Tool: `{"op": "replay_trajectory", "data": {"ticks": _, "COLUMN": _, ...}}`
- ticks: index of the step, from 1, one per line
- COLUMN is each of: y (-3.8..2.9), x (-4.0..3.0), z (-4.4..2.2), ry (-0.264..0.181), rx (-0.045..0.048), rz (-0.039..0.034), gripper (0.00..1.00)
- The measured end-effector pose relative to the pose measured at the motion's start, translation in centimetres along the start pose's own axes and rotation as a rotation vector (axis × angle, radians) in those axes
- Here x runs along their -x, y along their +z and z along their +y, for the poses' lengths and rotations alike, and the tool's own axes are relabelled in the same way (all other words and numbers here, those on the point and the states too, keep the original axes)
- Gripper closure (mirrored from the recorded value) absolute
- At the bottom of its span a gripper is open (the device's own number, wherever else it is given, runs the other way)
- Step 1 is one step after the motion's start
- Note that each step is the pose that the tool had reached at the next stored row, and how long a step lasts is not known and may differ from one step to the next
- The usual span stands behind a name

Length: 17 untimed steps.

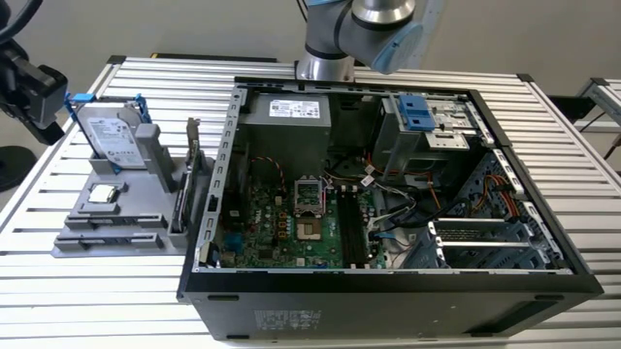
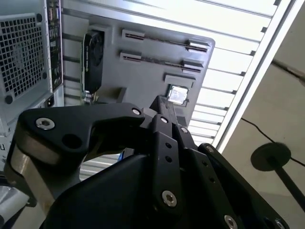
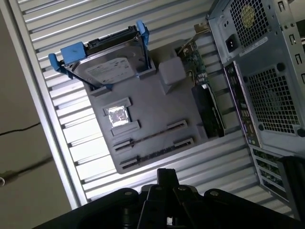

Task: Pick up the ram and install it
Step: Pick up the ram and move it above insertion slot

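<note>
Nearest us, at the lower centre of the first wrist view, the gripper (image 3: 166, 175) hangs above the table. Its jaws are together, with nothing between them that we can see. Just beyond it lies the grey tray (image 3: 157, 107). Its two long slots each show a thin dark line, and we take the upper one for the ram (image 3: 150, 135), seen edge-on, though we can't be sure. Farther up the frame sit a chip (image 3: 117, 115) and the drive (image 3: 112, 67), with a card (image 3: 202, 90) along the tray's right side. In the exterior view the open case (image 1: 388, 294) stands mid-frame, and we can't tell whether its dark board slots (image 1: 354, 225) hold a stick. We judge the task barely begun: the ram is neither gripped nor installed.
</note>
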<state>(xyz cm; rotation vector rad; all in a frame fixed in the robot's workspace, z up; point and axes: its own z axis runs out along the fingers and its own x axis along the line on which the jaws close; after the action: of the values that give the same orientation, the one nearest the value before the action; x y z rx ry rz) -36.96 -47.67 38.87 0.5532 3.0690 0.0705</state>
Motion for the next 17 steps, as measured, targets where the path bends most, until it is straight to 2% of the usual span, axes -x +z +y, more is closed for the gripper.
{"op": "replay_trajectory", "data": {"ticks": 17, "y": 0.0, "x": 0.0, "z": 0.0, "ry": 0.134, "rx": -0.0019, "rz": -0.0065, "gripper": 1.0}}
